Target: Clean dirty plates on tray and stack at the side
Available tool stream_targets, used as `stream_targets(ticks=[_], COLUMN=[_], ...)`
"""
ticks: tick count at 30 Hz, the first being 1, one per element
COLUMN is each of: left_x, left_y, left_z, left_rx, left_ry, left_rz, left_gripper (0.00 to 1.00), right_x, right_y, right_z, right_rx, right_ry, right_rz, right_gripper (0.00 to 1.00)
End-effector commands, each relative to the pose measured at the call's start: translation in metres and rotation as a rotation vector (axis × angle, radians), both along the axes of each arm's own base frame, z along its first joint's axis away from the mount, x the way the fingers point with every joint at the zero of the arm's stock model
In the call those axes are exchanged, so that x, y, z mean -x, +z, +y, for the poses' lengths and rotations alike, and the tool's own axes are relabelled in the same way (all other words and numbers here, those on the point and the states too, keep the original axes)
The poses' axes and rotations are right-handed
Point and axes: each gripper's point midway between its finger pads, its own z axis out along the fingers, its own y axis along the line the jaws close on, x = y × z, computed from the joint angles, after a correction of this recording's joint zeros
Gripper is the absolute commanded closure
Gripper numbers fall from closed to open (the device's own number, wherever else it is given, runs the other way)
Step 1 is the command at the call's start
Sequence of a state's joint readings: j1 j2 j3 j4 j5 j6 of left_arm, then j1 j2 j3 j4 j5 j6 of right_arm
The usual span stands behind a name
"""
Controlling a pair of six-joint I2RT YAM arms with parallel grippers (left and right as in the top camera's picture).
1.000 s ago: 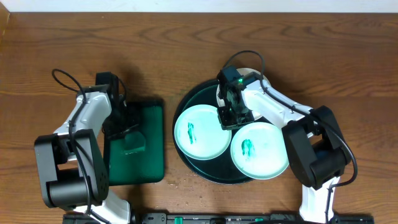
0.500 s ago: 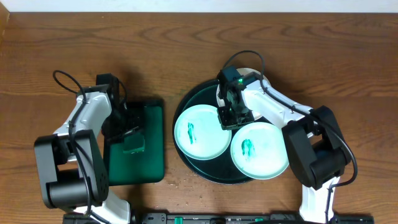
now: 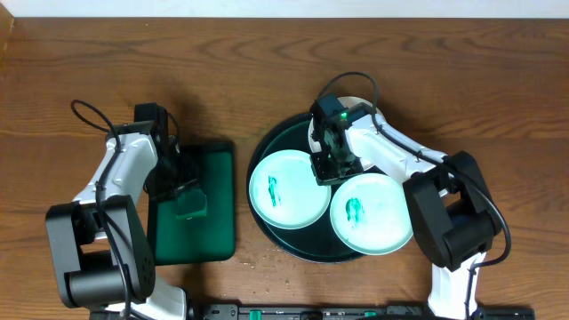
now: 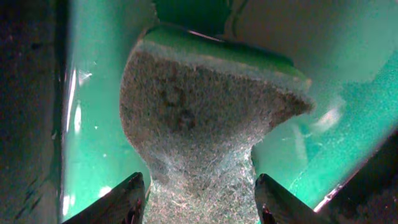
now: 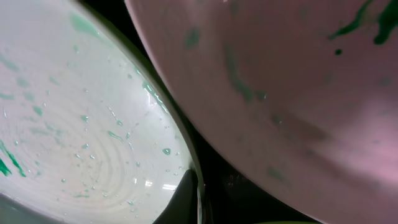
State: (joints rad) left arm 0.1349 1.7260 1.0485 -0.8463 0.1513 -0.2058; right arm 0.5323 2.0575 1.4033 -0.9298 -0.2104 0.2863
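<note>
On the round dark tray [image 3: 269, 144] lie two plates with teal smears, a left plate [image 3: 293, 203] and a right plate [image 3: 384, 220]. A third plate [image 3: 354, 103] shows as a sliver under the right arm. My right gripper [image 3: 326, 169] is down where the plates nearly meet. In the right wrist view it [image 5: 189, 200] is shut on the thin rim of a wet white plate [image 5: 74, 124], and a second smeared plate [image 5: 292, 93] looms beside it. My left gripper [image 3: 183, 185] [image 4: 200, 200] pinches a grey-green sponge [image 4: 199, 118] [image 3: 190, 205] at its waist.
The sponge rests in a rectangular green tray [image 3: 213, 233] [image 4: 99, 124] left of the round tray. Bare wooden table [image 3: 222, 71] runs along the back and far sides. Both arms' bases stand at the front edge.
The left arm has shifted slightly left over the rectangular tray, its jaws working on the sponge. The right arm and the plates have not moved.
</note>
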Motion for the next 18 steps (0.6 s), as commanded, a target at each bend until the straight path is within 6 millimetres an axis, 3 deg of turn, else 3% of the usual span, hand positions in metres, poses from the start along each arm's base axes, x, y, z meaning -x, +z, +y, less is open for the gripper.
stream_targets(ticks=[1,18], left_x=[-0.005,-0.005], left_y=[0.004,-0.017], left_z=[0.001,0.001], left_rx=[-0.004,0.001], left_ry=[-0.002,-0.001], left_rz=[-0.023,0.017], left_gripper=[0.43,0.43], right_x=[0.005,0.008], right_y=[-0.006,-0.006], right_z=[0.01,0.009], right_rx=[-0.024,-0.018], right_ry=[0.032,0.032], right_rz=[0.012,0.022], right_gripper=[0.99,0.99])
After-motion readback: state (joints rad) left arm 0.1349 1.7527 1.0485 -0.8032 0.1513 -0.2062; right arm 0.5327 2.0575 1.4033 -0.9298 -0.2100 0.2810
